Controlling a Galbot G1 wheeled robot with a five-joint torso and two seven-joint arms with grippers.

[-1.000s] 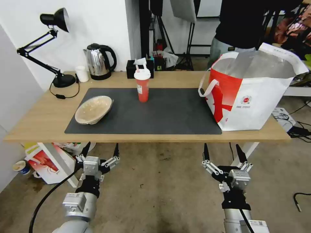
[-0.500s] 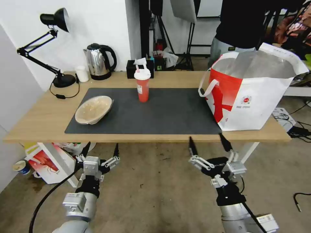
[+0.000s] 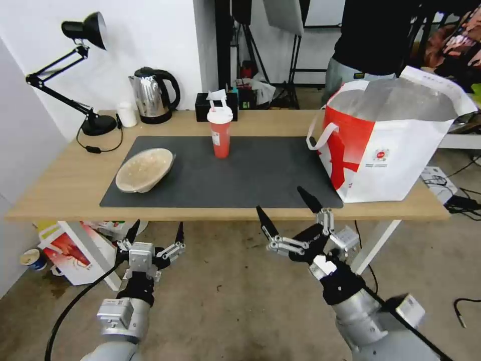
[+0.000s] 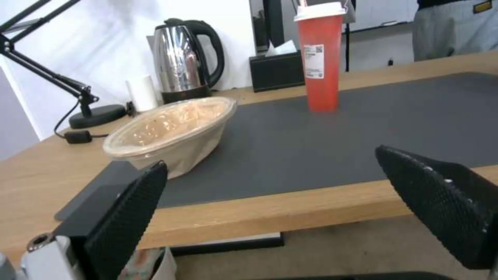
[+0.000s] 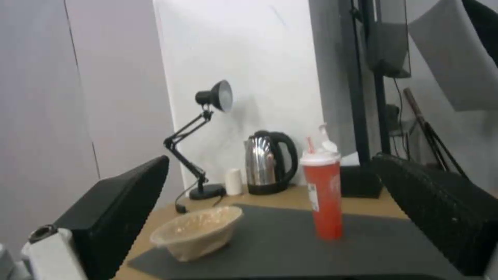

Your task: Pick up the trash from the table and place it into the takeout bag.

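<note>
Table (image 3: 75, 175), red cup (image 3: 220, 133), tan bowl (image 3: 145, 169)

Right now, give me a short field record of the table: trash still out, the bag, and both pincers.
trash on mat: shallow tan bowl, tilted; red lidded straw cup, upright
takeout bag: open, at the table's right end
left pincer: open, low before the table's front edge
right pincer: open, raised at the front edge, empty

White wall (image 3: 150, 35), stained concrete floor (image 3: 240, 301), black desk lamp (image 3: 82, 30), dark light stands (image 3: 290, 60) behind
</note>
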